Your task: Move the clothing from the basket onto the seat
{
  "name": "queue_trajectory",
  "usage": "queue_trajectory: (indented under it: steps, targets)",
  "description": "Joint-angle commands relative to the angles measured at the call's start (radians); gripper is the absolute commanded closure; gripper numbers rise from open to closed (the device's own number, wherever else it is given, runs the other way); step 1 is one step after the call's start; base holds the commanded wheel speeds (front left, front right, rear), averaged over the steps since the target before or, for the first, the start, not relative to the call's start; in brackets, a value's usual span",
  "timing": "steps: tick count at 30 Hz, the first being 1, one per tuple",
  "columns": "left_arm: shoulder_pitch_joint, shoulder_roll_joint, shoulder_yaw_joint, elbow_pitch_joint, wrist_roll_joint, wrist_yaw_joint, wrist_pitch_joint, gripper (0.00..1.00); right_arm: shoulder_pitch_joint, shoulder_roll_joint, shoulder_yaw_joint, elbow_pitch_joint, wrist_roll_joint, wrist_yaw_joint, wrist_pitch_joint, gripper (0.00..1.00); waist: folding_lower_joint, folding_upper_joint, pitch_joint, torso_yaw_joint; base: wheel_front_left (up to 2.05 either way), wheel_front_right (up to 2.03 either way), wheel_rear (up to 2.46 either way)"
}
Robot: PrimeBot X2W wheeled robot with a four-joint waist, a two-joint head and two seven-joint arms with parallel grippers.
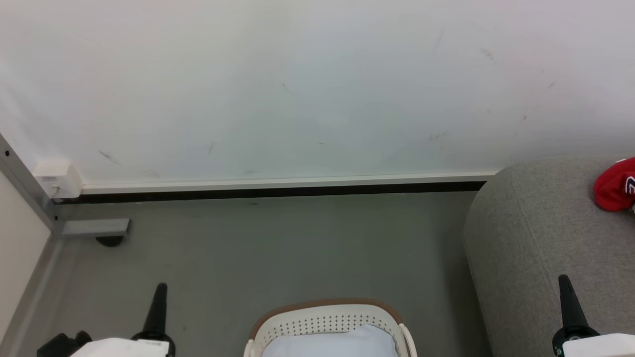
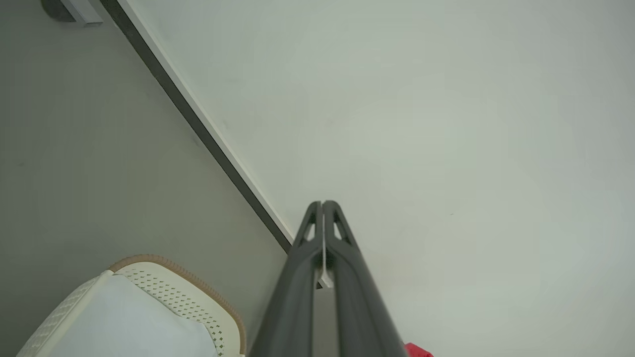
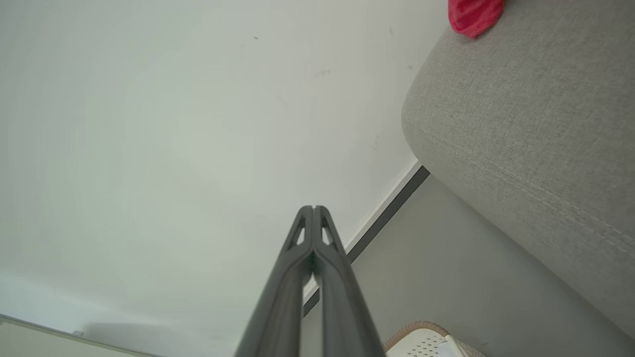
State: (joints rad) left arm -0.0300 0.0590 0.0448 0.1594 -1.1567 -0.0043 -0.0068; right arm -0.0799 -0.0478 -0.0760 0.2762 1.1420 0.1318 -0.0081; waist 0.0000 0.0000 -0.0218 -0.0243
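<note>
Nearest me, the basket (image 1: 325, 322) sits between the arms with something pale inside and no red that I can see. The left gripper (image 1: 160, 288) and right gripper (image 1: 564, 280) flank it, fingers pressed together, empty, pointing at the far wall (image 1: 297, 89); I'd say they're parked. Farther right, the clothing (image 1: 615, 187) lies bunched on the seat (image 1: 536, 233), cut off by the view's edge, so its long axis can't be told.

Both arms are hanging low right now. The left gripper (image 1: 161, 288) is poking up at the lower left of the head view, its two long dark fingers (image 2: 292, 302) pressing flat together and gripping nothing. The right gripper (image 1: 564, 280) is mirroring it at the lower right, jaws closed and empty, with its pale wrist (image 1: 603, 344) peeking in underneath.
</note>
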Motion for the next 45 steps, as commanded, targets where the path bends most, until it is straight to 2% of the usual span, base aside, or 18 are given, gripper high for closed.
queue_trajectory:
  steps: [1,45]
  targets:
    - [-0.021,0.002,0.008,-0.009,-0.036,-0.007,0.009,1.0,-0.023,-0.009,-0.006,-0.011,0.039,-0.001,0.008,1.0,0.0,0.0,0.001,0.001,0.0,0.0,0.0]
    - [-0.07,-0.006,0.064,-0.007,-0.386,-0.037,0.103,1.0,-0.05,-0.027,-0.011,-0.015,0.421,-0.002,0.087,1.0,0.0,0.0,0.015,0.019,0.0,0.0,0.0]
